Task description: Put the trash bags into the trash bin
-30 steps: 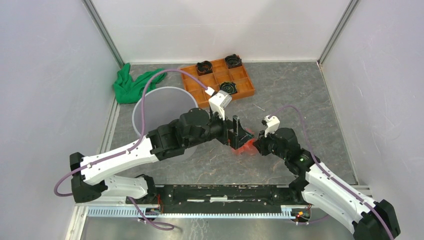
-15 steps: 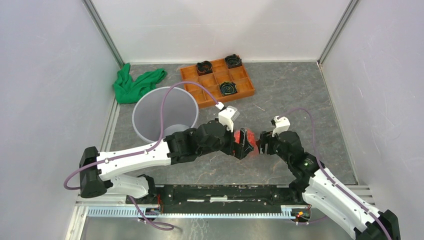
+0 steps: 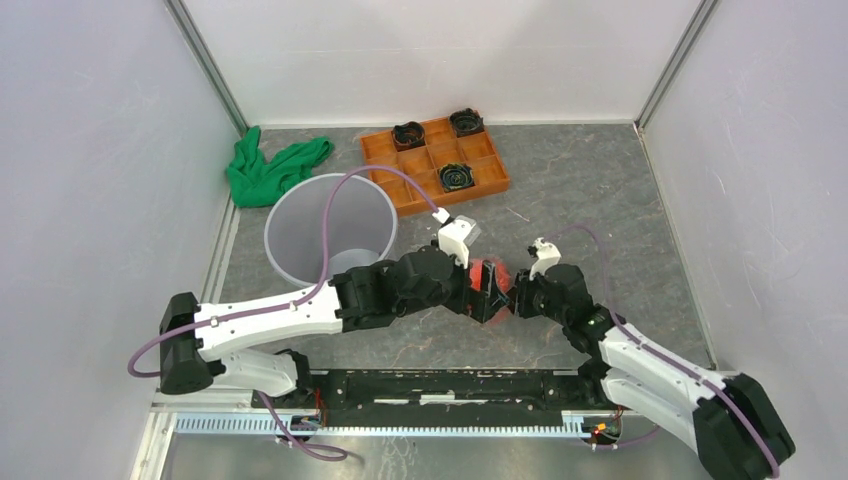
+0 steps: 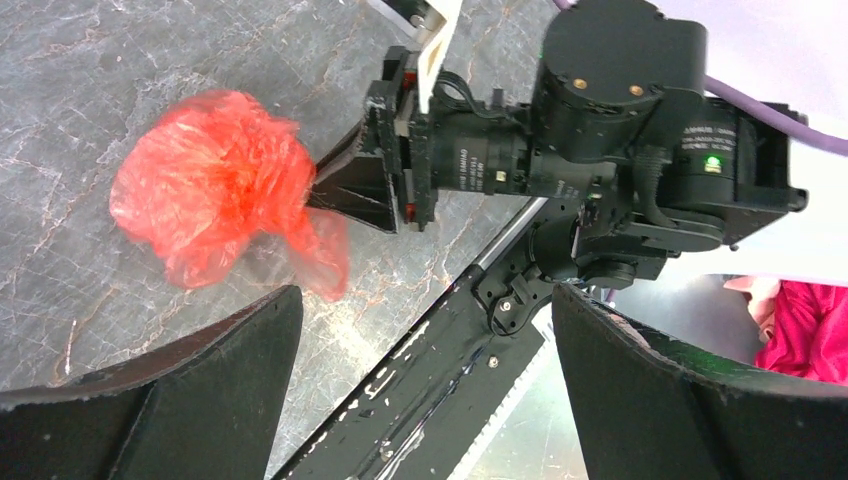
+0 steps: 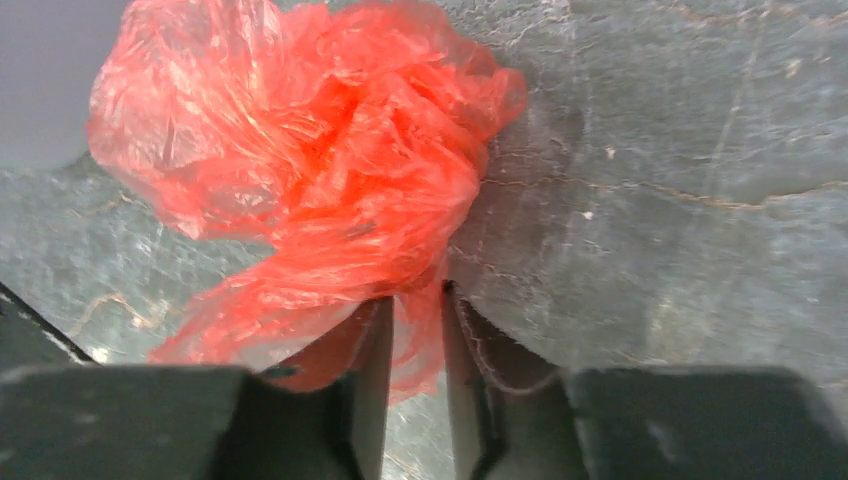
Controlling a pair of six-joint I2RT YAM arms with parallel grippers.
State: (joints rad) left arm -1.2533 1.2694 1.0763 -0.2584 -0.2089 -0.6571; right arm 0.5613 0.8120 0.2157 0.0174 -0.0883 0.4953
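Robot lab test cell: white panel walls (image 3: 90, 150), aluminium framing (image 3: 205, 65), grey tabletop (image 3: 580, 180).

Overhead wide; wrist views close, sharing bag (image 5: 320, 170).

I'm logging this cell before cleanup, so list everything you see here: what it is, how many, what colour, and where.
trash bag: one, red-orange, crumpled wad at table centre, between the two grippers
trash bin: one, light grey, upright and open, left of centre
cloth: one, green, bunched at far left, just beyond the bin
compartment tray: one, orange, far centre
round items: three, black, each in its own tray compartment
table: one, dark grey, marbled
cables: two, purple, one along each arm
left gripper: one, black, wide open, facing the bag
right gripper: one, black, closing on a fold of the bag
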